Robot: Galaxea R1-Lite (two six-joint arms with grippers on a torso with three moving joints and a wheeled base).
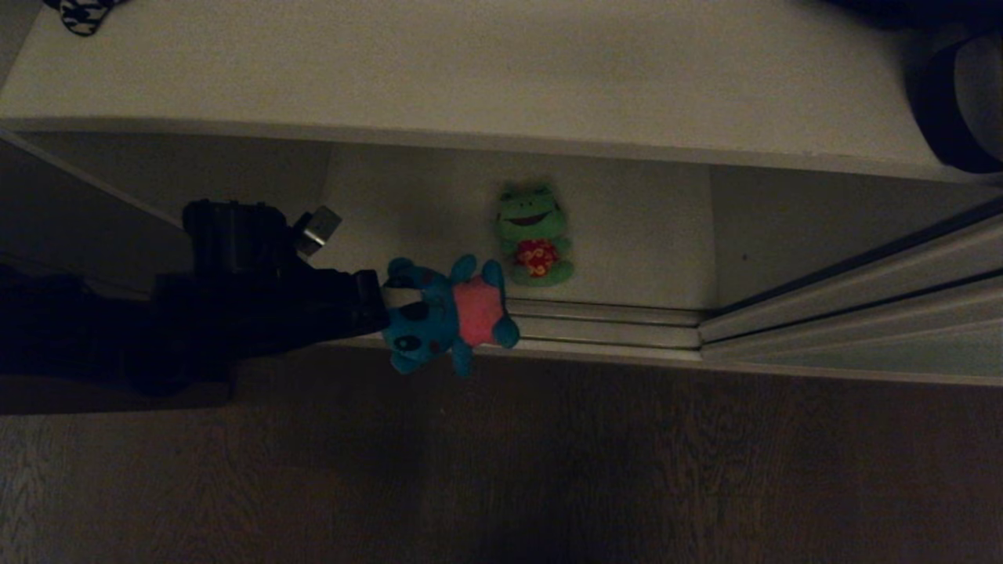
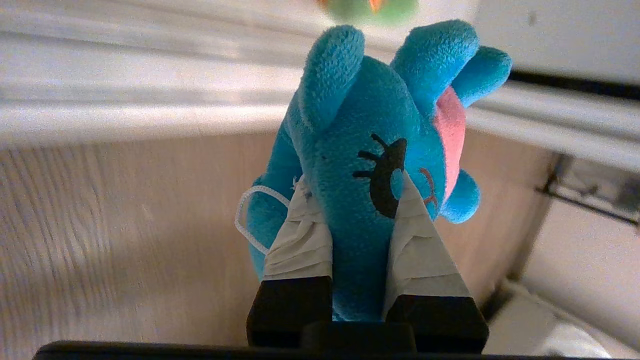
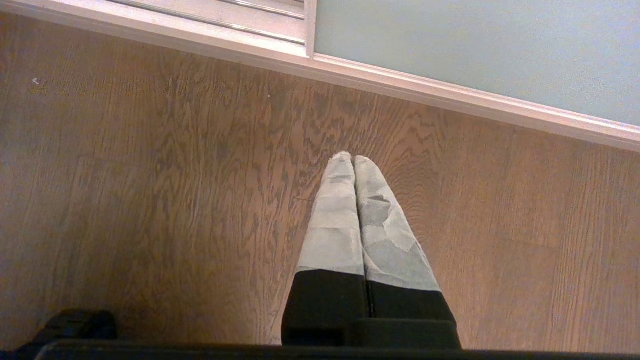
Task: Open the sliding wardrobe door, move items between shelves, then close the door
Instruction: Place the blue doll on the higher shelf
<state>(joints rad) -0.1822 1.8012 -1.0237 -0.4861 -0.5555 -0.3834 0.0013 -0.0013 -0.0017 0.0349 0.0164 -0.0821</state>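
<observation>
Wooden floor [image 1: 548, 470] ran along the front of the open wardrobe, its rail [image 1: 603, 329] lying at the front edge of the bottom shelf [image 1: 635, 235]. The sliding wardrobe door [image 1: 862, 345] stood pushed aside to the right. The left claw [image 1: 384, 301] was clenched on the head of the teal-blue toy [image 1: 450, 313], which hung over the rail at the shelf's front edge; in the left wrist view the fingers [image 2: 300, 235] pressed into the plush on both sides. The green toy [image 1: 534, 235] sat on the bottom shelf just behind, apparently apart from the blue one. The right claw [image 3: 354, 160] hung over the floor, fingertips pressed together, grasping nothing.
</observation>
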